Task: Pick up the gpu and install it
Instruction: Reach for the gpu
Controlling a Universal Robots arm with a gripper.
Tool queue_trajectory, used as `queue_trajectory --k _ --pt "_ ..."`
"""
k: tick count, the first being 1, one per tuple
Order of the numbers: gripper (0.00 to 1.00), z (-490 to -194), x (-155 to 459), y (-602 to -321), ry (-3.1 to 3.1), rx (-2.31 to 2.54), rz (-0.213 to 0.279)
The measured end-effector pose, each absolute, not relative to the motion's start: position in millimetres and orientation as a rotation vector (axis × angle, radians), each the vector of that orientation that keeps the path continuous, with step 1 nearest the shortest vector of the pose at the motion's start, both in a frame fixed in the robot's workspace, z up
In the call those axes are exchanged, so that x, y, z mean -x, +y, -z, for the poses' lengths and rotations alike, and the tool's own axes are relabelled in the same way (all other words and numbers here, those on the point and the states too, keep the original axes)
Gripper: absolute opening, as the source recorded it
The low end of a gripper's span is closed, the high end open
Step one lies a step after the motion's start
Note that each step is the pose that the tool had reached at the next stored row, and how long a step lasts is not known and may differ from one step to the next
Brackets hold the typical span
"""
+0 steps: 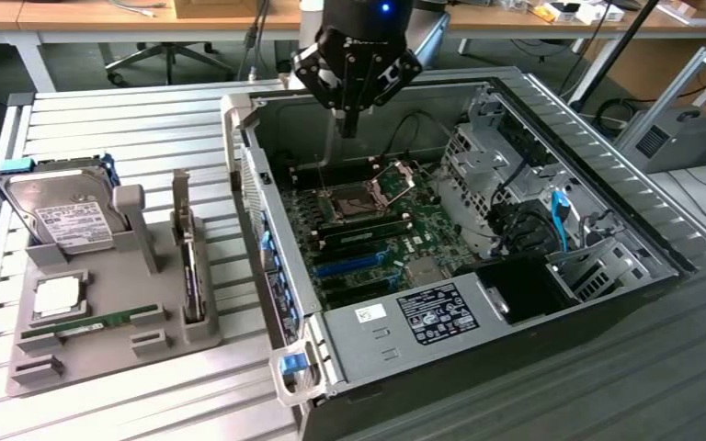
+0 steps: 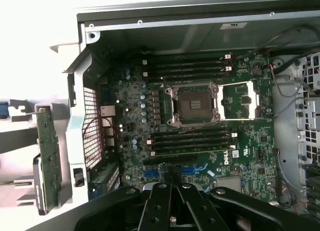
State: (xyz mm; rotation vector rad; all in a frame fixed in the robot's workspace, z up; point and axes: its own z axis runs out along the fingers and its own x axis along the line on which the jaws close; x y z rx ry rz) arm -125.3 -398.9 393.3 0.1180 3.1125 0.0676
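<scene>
Fingers (image 1: pixel 348 121) pressed together, empty, above the case (image 1: pixel 240 138); gpu (image 1: pixel 183 239), upright well aside of them, is best gripped across its thin edge.

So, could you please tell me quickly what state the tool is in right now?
Tool: closed, holding nothing, above the open computer case. The gpu stands in the grey stand outside the case.
</scene>
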Motion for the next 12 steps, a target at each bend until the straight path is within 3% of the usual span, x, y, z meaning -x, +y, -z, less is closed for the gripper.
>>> queue_trajectory --k 12 --pt "0.11 -393.3 145.1 -398.9 3.113 -0.118 -0.068"
